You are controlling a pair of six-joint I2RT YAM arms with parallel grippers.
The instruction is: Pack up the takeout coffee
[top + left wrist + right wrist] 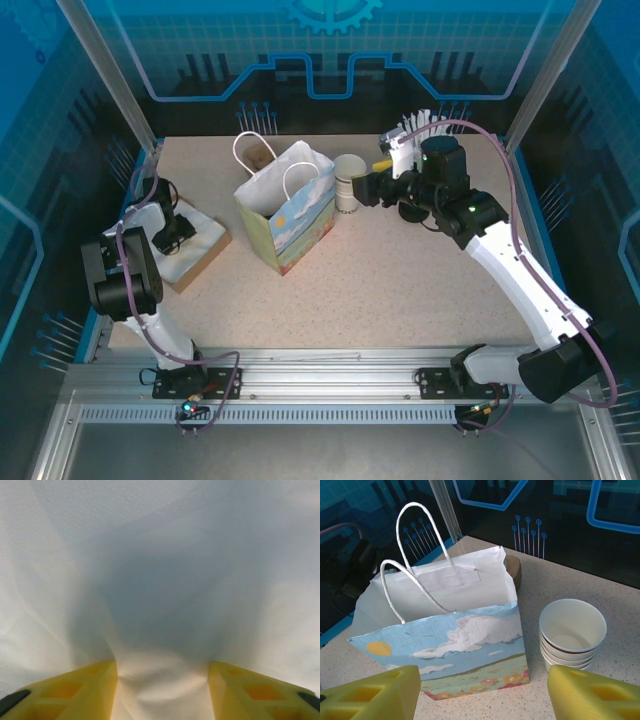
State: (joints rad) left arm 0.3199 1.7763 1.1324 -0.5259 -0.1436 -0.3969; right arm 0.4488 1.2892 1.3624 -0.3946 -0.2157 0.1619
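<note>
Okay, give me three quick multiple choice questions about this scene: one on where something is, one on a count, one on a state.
1. Where is the stack of white paper cups relative to the sky-painted paper bag?
A. inside it
B. beside it on the speckled table
C. under it

2. How many white rope handles has the bag?
A. one
B. two
C. four

3. The right gripper is:
A. open
B. shut on a cup
C. shut on a handle

Answers:
1. B, the cups stand on the table next to the bag.
2. B, two loops rise from its rim.
3. A, its yellow fingers are apart with nothing held between them.
</note>
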